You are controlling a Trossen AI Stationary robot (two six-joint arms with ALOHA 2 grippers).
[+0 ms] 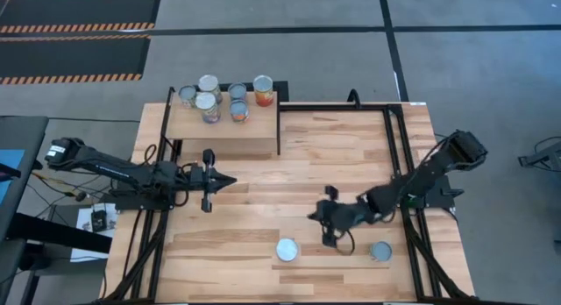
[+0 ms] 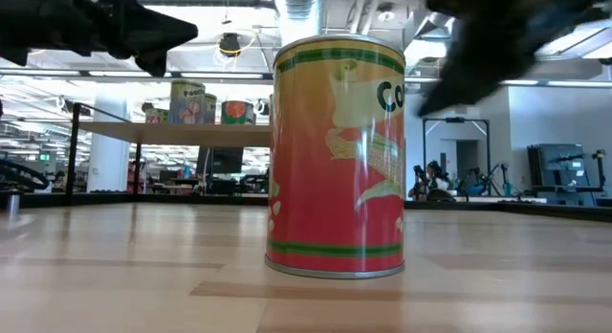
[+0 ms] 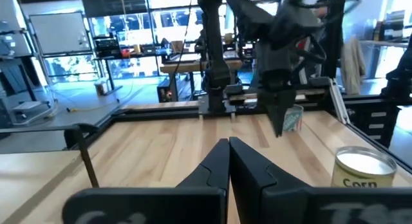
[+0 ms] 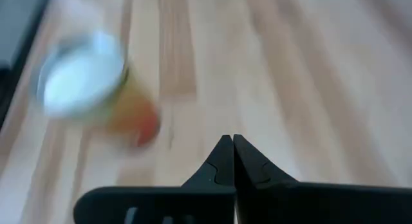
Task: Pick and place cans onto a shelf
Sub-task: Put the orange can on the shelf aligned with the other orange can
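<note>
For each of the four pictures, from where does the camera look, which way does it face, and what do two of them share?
High view: above, facing straight down; shows both arms, the shelf, six cans on it, two on the table.
Low view: at tabletop height, facing level across; the corn can fills it, arms dark above.
Left wrist view: looks past the shut left gripper toward the right arm.
Right wrist view: looks down past the shut right gripper.
Shared: all four show the corn can.

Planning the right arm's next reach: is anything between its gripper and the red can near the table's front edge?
Nothing visible. The right gripper, shut, is over bare table just behind the red can. The other loose can stands off to the side.
</note>
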